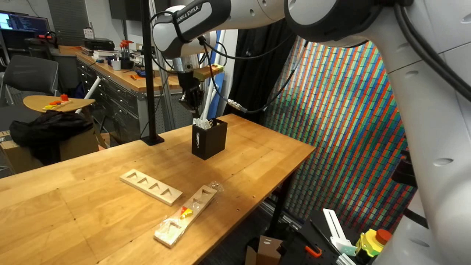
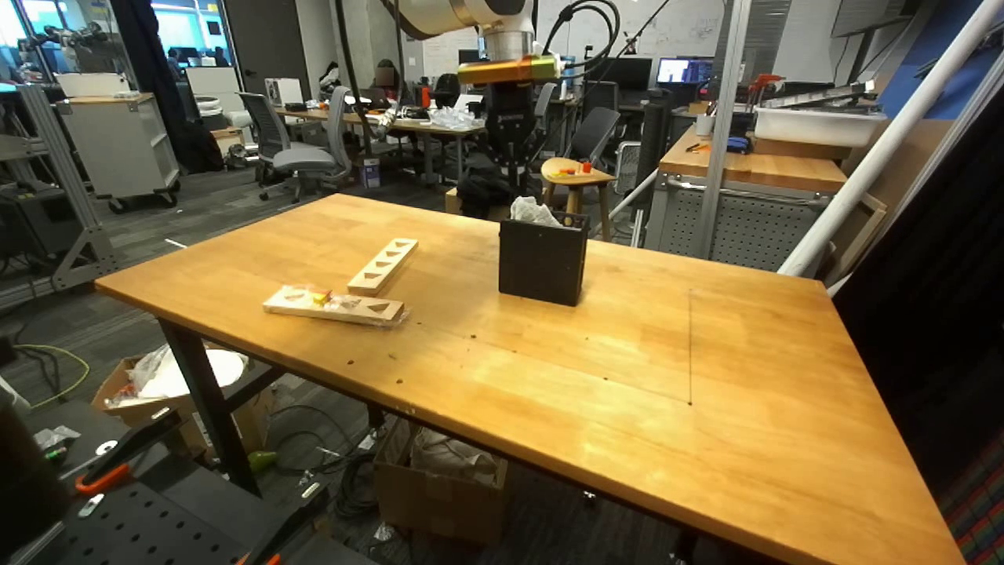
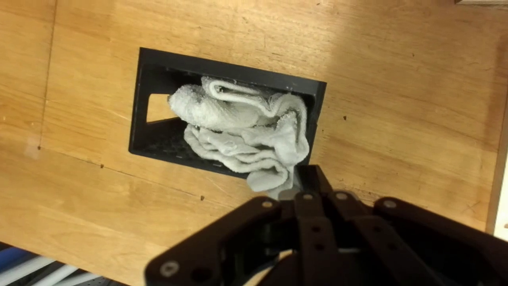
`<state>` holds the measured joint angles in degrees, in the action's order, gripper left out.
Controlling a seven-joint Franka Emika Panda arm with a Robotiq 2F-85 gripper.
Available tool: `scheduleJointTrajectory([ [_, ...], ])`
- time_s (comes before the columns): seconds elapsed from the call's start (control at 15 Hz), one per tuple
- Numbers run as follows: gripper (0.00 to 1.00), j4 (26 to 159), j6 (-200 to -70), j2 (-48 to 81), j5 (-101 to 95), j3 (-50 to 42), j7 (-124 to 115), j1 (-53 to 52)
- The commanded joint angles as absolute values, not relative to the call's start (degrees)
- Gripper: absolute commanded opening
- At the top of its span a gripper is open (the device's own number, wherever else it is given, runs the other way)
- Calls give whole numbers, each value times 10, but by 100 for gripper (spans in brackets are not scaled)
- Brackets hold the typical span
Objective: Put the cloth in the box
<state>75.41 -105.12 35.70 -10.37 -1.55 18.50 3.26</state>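
The white cloth [image 3: 214,111] is bunched up inside the black box [image 3: 178,59]. Part of it bulges above the rim and hangs over one corner in the wrist view. The cloth also shows at the box top in both exterior views [image 1: 201,124] [image 2: 533,212]. The box stands upright on the table in both exterior views [image 1: 211,141] [image 2: 541,263]. My gripper [image 3: 311,174] points down at that corner, with its fingers together. It is just above the cloth in both exterior views [image 1: 196,115] [image 2: 515,179]. I see no cloth between the fingertips; whether they touch it I cannot tell.
Two pale wooden slotted strips lie on the table [image 1: 239,147], one bare [image 1: 151,186] and one in clear wrap with red and yellow pieces [image 1: 186,217]. A black post [image 1: 149,81] rises at the table's edge near the box and the arm.
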Motion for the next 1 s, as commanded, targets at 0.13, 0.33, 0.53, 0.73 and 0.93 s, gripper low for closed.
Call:
scheduleJointTrajectory([
  [0.13, 2, 726, -1048, 379, -107, -14, 204, 46],
  [0.33, 2, 717, -1049, 389, -103, -13, 212, 54],
  [0.53, 2, 711, -1049, 397, -99, -13, 220, 63],
  [0.73, 2, 710, -1051, 403, -93, -11, 228, 74],
  [0.93, 2, 713, -1052, 407, -84, -9, 235, 84],
])
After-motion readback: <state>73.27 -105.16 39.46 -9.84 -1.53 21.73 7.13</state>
